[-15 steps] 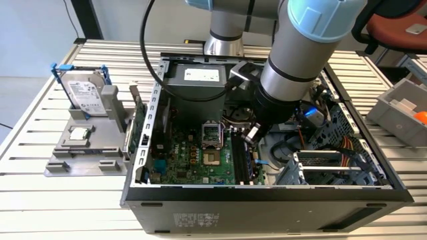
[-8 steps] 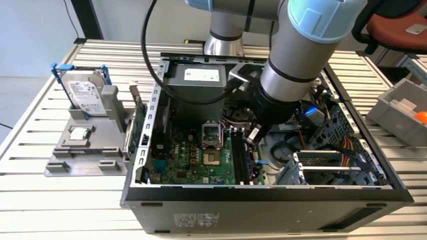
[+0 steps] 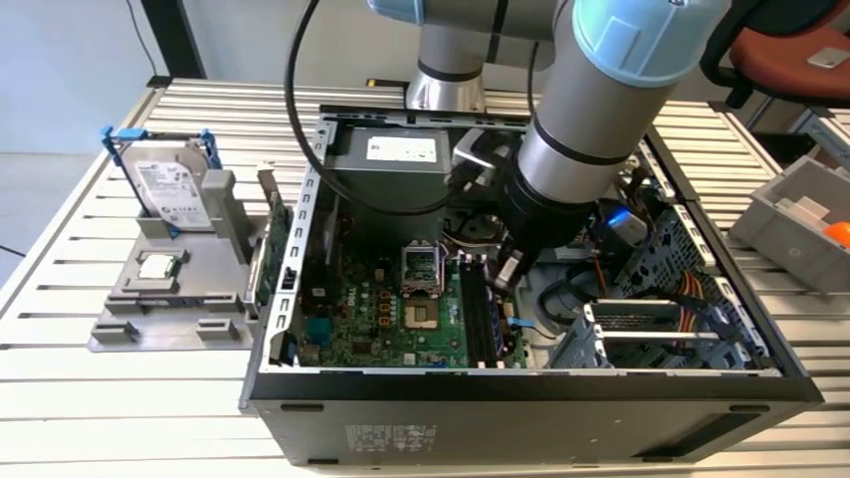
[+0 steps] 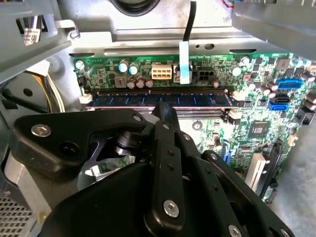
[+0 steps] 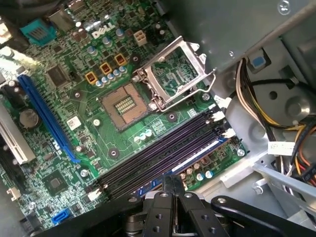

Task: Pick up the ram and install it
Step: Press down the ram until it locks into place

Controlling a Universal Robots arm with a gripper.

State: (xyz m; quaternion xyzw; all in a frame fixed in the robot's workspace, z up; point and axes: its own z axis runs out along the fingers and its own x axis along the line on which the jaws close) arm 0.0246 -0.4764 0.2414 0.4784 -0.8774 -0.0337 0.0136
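Note:
The ram (image 4: 197,99), a long dark-blue stick, sits in the outermost memory slot of the green motherboard (image 3: 385,329) inside the open PC case (image 3: 531,393). In the first wrist view the ram (image 5: 200,152) lies beside the empty black slots (image 5: 148,163). My gripper (image 3: 508,275) reaches down into the case right over it. In both wrist views the black fingers (image 4: 165,111) are shut together, with their tips (image 5: 170,180) at the stick's top edge near its middle. Whether they touch it I cannot tell.
The processor socket (image 5: 123,104) stands open with its metal frame (image 5: 175,69) lifted. Cable bundles (image 5: 276,123) and a drive cage (image 3: 664,329) crowd the case's right side. Outside, at the exterior view's left, a grey fixture (image 3: 119,329) holds a hard drive (image 3: 173,184) and a green card (image 3: 277,249).

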